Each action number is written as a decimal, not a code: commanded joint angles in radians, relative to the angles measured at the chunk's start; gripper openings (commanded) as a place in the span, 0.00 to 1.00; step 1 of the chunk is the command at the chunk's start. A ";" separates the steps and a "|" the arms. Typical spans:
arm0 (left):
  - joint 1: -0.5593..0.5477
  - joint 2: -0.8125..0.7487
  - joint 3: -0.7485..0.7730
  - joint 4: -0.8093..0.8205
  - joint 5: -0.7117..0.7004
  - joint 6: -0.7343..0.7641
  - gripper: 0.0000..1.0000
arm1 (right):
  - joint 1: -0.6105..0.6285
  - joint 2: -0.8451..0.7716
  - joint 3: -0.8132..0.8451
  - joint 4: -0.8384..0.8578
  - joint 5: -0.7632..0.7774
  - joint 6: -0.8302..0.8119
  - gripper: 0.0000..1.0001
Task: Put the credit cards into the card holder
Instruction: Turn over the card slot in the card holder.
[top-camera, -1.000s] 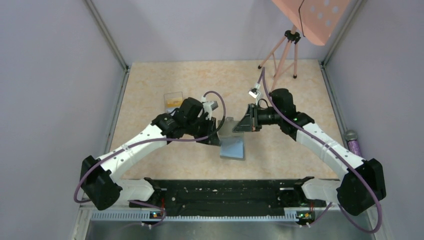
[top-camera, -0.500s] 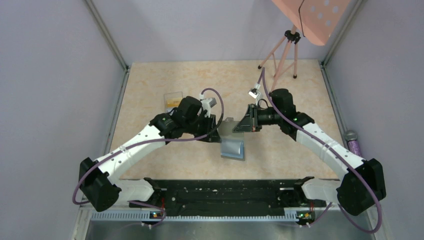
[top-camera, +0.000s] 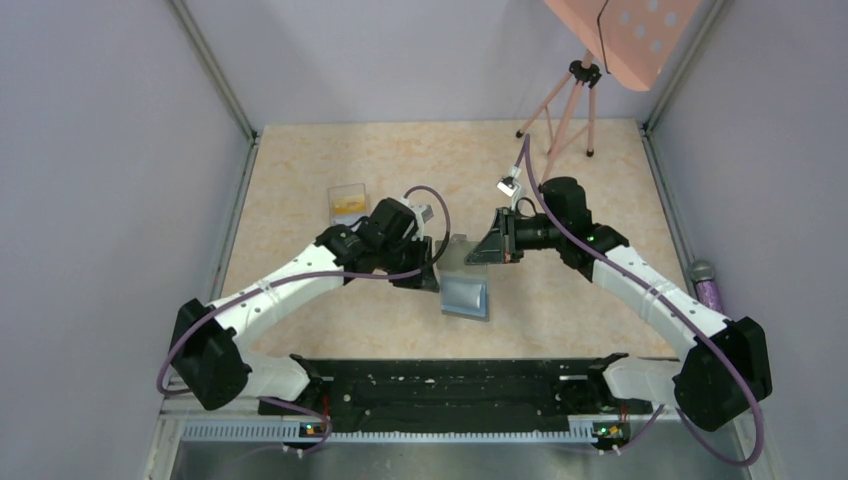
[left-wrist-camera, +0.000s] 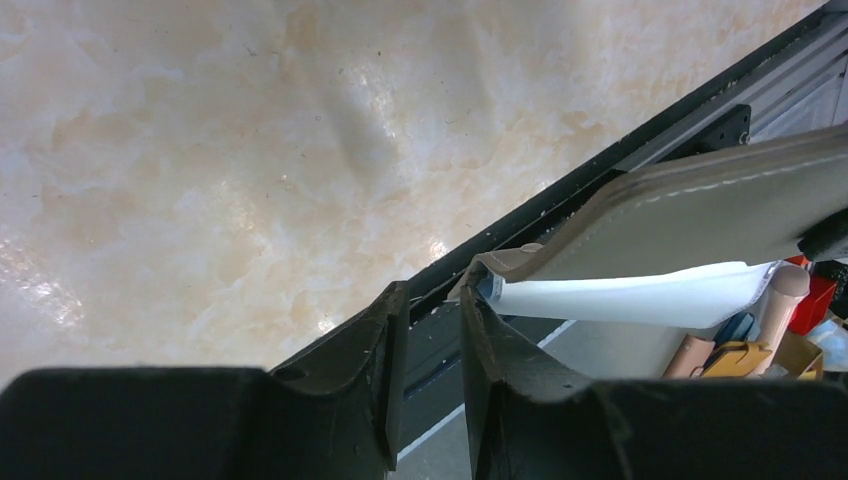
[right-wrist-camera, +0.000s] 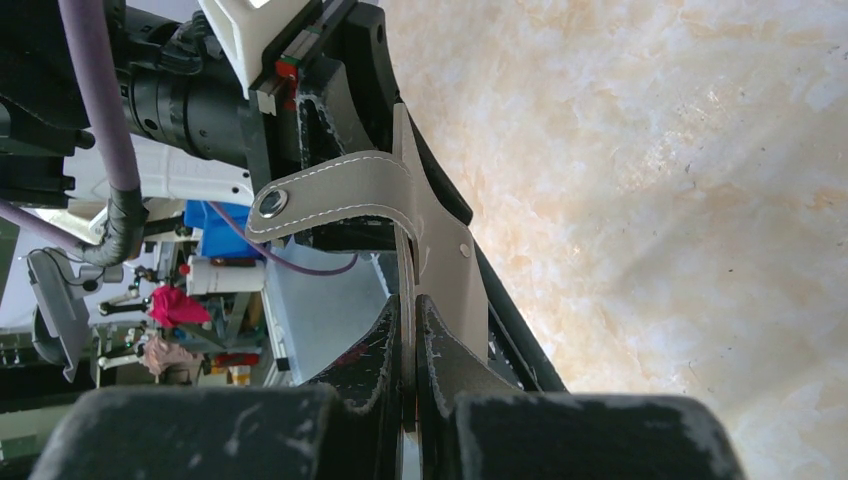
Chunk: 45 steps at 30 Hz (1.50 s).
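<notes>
Surroundings: a marbled beige surface (top-camera: 600, 180) is enclosed by pale lilac walls, with a pink tripod (top-camera: 560, 110) standing at the far right.
Clear box (top-camera: 347, 190): set at the far left of the surface, well apart from the holder.
Credit cards (top-camera: 348, 208): orange and yellow cards are seen inside the clear box; their number cannot be told.
Left gripper (left-wrist-camera: 435, 300): its fingers are parted by a narrow gap, and nothing is seen between them.
Key relation: the card holder's near corner is found just to the right of the left fingertips, beside them rather than between them. The cards lie behind and to the left of that gripper, so the left arm is judged the nearer one for fetching a card.
Card holder (top-camera: 466, 296): held unfolded in the air above the middle of the surface, its long axis running from far to near. The upper leaf is lifted; the light blue inside is shown on the lower leaf.
Holder's look: grey outside with pale stitching, a snap tab (right-wrist-camera: 272, 203) and a pale lining at the open edge.
Right gripper (right-wrist-camera: 413, 305): its fingers are closed tight on the holder's grey upper leaf.
Progress: no card is seen in the holder, so the task is judged early.
</notes>
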 joint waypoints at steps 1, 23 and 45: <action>-0.013 0.008 0.001 0.047 0.039 -0.014 0.31 | 0.005 -0.007 -0.005 0.044 -0.011 0.006 0.00; -0.013 -0.114 -0.063 0.168 0.099 -0.044 0.31 | 0.005 -0.008 -0.017 0.045 -0.006 0.004 0.00; -0.013 -0.050 0.056 0.014 0.117 0.052 0.28 | 0.005 0.007 -0.018 0.029 0.003 -0.014 0.00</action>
